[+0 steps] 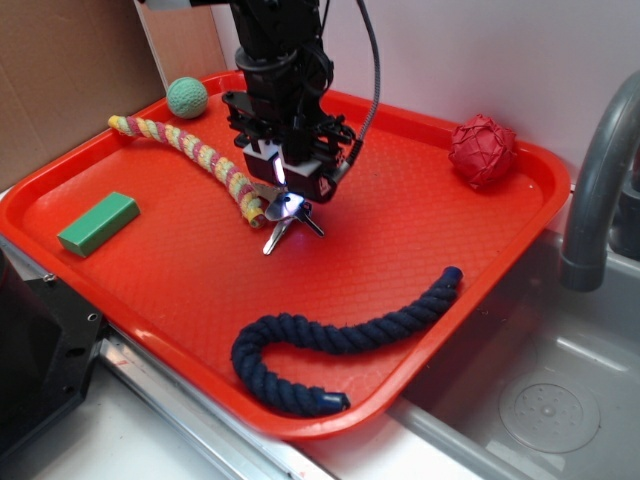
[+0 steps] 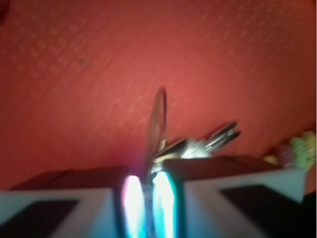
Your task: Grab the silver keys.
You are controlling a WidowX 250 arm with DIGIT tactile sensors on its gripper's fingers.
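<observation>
Exterior view showed my black gripper (image 1: 287, 200) lowered near the middle of the red plastic tray (image 1: 180, 290), directly over the small bunch of silver metal keys (image 1: 285, 222). The key blades fanned out from beneath my fingertips toward the tray's near edge, their tips apparently on the tray floor.

Wrist view, though blurred, showed my two pads (image 2: 132, 206) drawn almost together, with the thin wire ring of the silver keys (image 2: 198, 145) standing upright in the narrow slot between them. The blades lay just beyond my right pad, their long axis running up and to the right. I judged the claw pinched shut on the ring rather than on the blades.

Obstructions: the pink, yellow and green braided rope (image 1: 190, 150) ended just beside the keys on the far-left side, near enough to snag. The dark blue rope (image 1: 330, 340), green block (image 1: 97, 223), teal ball (image 1: 186, 97) and red ball (image 1: 483, 150) all lay well apart. Open room stood straight above, so a vertical lift appeared the safest course. Grip on the thin wire might prove insecure.
</observation>
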